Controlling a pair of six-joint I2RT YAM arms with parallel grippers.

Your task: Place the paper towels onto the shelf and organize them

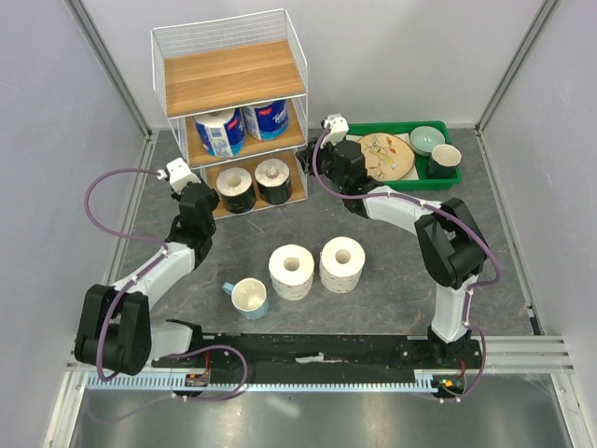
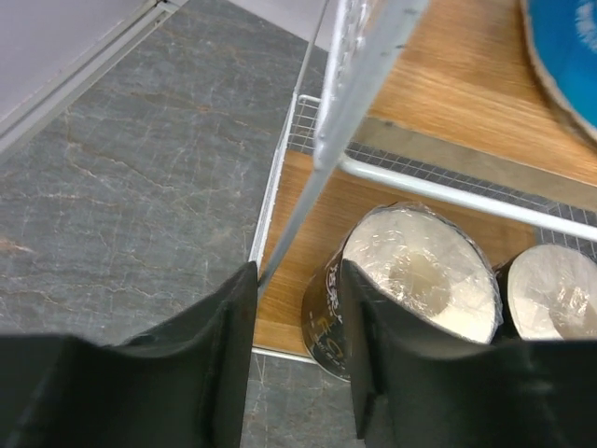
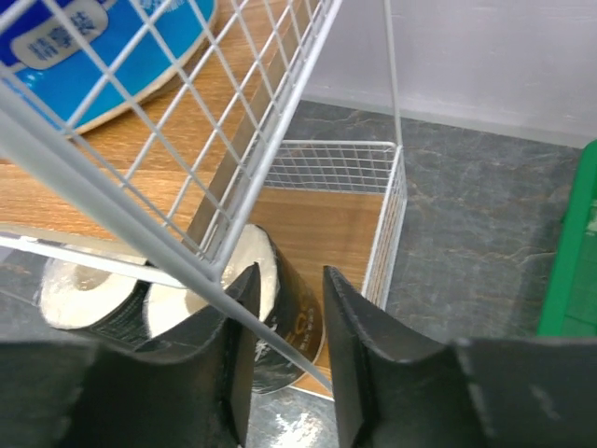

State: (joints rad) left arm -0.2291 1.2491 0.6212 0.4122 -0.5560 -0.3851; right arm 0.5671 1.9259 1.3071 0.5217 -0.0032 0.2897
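Shelf stands flanked at its front corners. The left gripper straddles the shelf's front-left post and the right gripper its front-right post. Each claw is narrow but not clamped on the wire, likely positioned to steady or shift the shelf. Two blue rolls stand on the shelf's middle board, grouped by kind, and two dark rolls on its bottom board. Its top board is bare. Two large rolls stand on the table in front of the shelf, beside a cup, seemingly destined for that top tier.
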